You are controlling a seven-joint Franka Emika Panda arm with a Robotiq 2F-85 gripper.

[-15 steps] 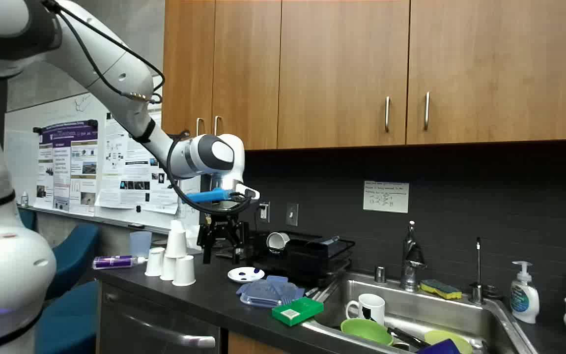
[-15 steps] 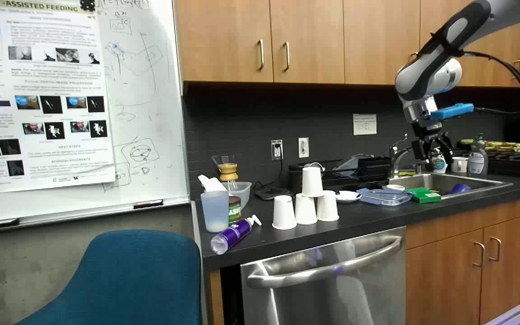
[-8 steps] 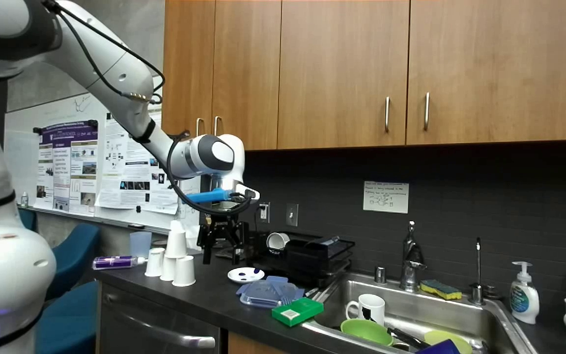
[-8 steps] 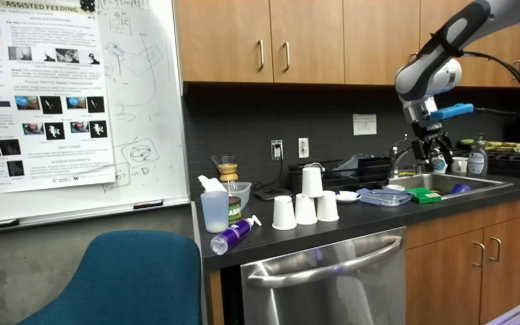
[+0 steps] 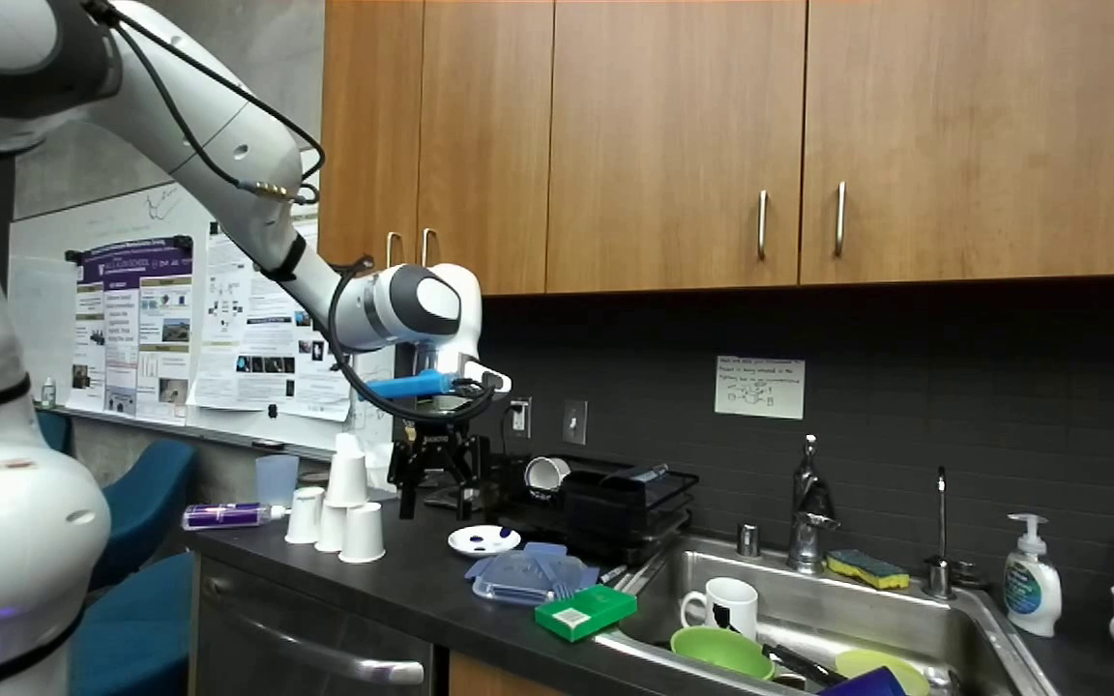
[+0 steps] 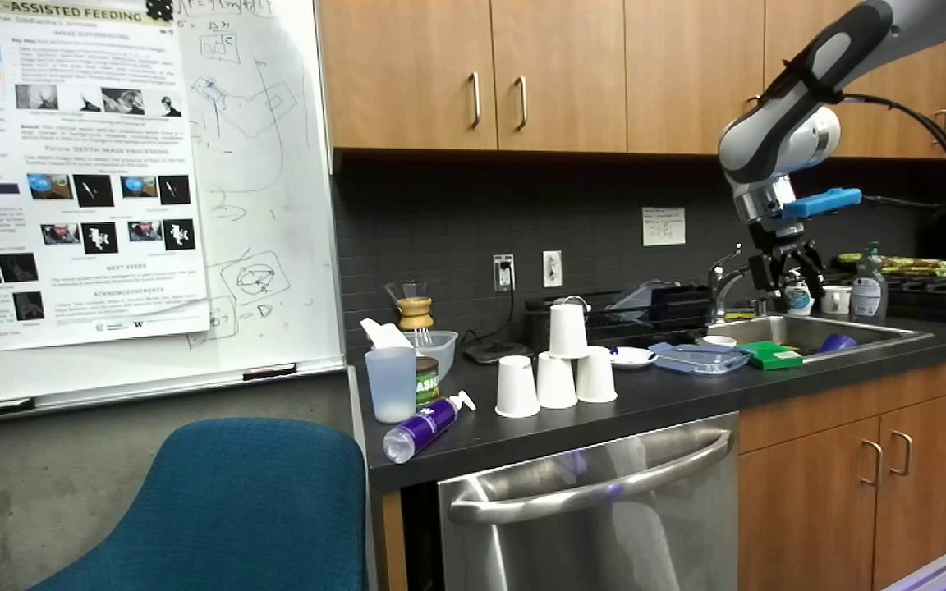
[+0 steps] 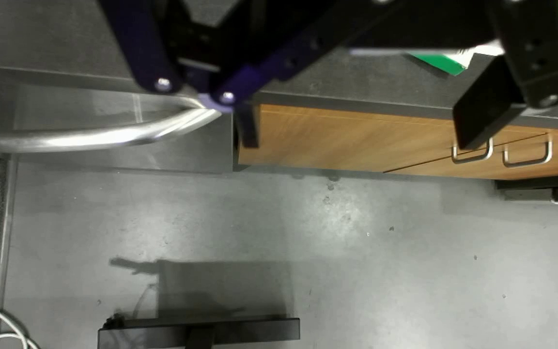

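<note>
The black gripper (image 5: 436,514) hangs from the robot's white arm (image 5: 228,135), pointing down with its jaws spread wide apart, higher than the dark countertop (image 5: 417,570). It is hard to judge from here whether it is over the countertop or in front of it. Lower down, a green box (image 5: 588,611) lies just beside the stainless steel sink (image 5: 876,619); near it are a blue-tinted plastic container (image 5: 523,580) and a white plate (image 5: 470,546) with dark blue patches. Farther along I see four white paper cups (image 6: 557,380) upside down, one set across two of the others, and a purple pump bottle (image 6: 422,428) lying on its side. In the sink sit a white mug (image 5: 739,594) and a lime-green bowl (image 5: 719,650); a black dish rack (image 5: 605,507) stands behind the container.
</note>
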